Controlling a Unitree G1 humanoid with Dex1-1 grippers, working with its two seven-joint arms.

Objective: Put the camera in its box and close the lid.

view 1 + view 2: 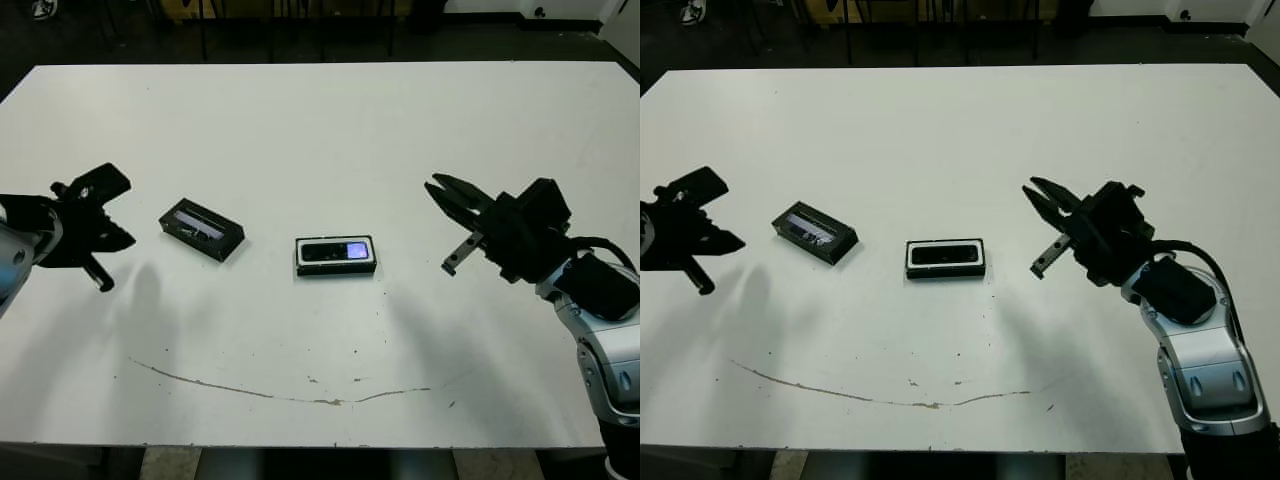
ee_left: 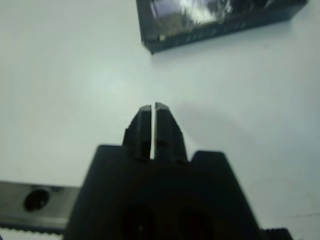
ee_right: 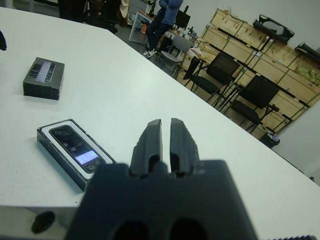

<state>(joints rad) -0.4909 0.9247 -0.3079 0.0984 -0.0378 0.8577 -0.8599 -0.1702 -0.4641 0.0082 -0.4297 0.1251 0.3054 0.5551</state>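
The camera (image 1: 334, 251), a slim black bar with a bluish-white window, lies inside the white-lined box (image 1: 336, 268) at the table's middle. The lid (image 1: 201, 229), black with a pale strip on top, rests on the table to the box's left, apart from it. My left gripper (image 1: 122, 240) hovers shut left of the lid, which also shows ahead of it in the left wrist view (image 2: 215, 20). My right gripper (image 1: 440, 188) hangs shut to the right of the box, holding nothing. The right wrist view shows the camera (image 3: 75, 145) in the box and the lid (image 3: 44, 76) beyond.
A thin brown scuff line (image 1: 270, 393) runs along the white table near its front edge. Beyond the table's far side stand black chairs (image 3: 220, 70), wooden crates and a person (image 3: 162, 20).
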